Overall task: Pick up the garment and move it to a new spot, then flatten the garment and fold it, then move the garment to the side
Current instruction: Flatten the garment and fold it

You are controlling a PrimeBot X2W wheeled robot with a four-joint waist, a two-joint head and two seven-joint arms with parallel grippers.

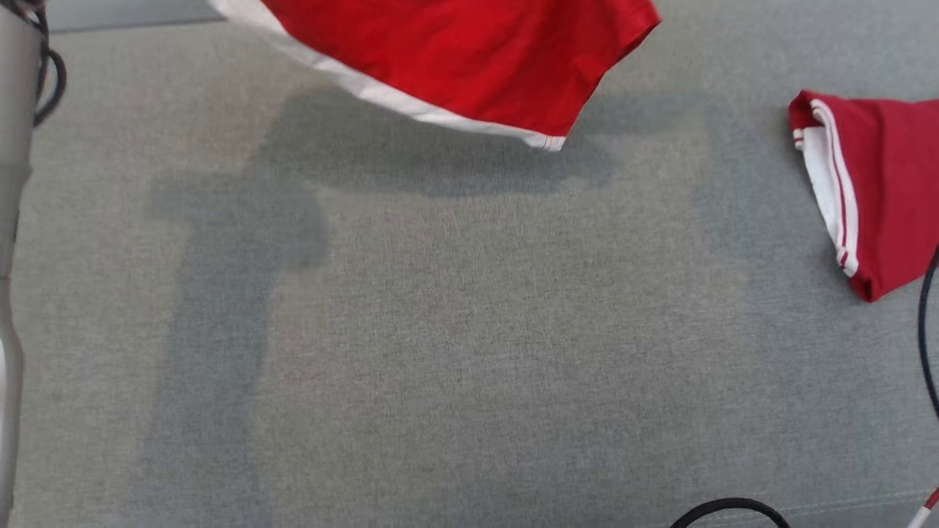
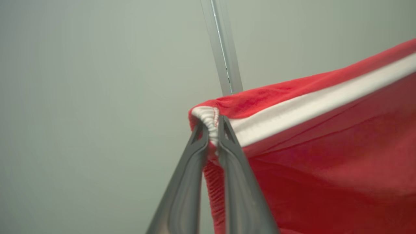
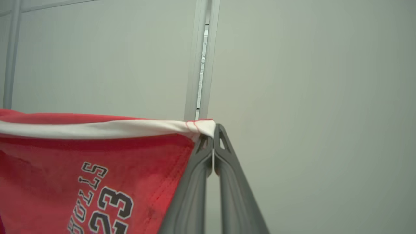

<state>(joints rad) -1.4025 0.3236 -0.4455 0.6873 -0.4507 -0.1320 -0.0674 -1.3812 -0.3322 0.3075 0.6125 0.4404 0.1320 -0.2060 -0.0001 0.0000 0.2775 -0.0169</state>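
The garment (image 1: 469, 59) is red with a white band along one edge, and it hangs in the air over the far part of the grey cloth surface (image 1: 469, 330), casting a shadow below. In the left wrist view my left gripper (image 2: 213, 125) is shut on a bunched white-edged corner of the garment (image 2: 325, 162). My right gripper (image 3: 213, 131) is shut on another white-edged corner, and the garment (image 3: 81, 162) stretches away from it, showing dark printed letters and numbers. The cloth is pulled taut between the two grips.
Another red piece with white striped trim (image 1: 880, 191) lies folded at the right edge of the surface. A pale forearm (image 1: 11, 220) runs down the left edge. A black cable (image 1: 726, 510) loops at the bottom. A pale wall with a metal post (image 2: 224, 48) stands behind.
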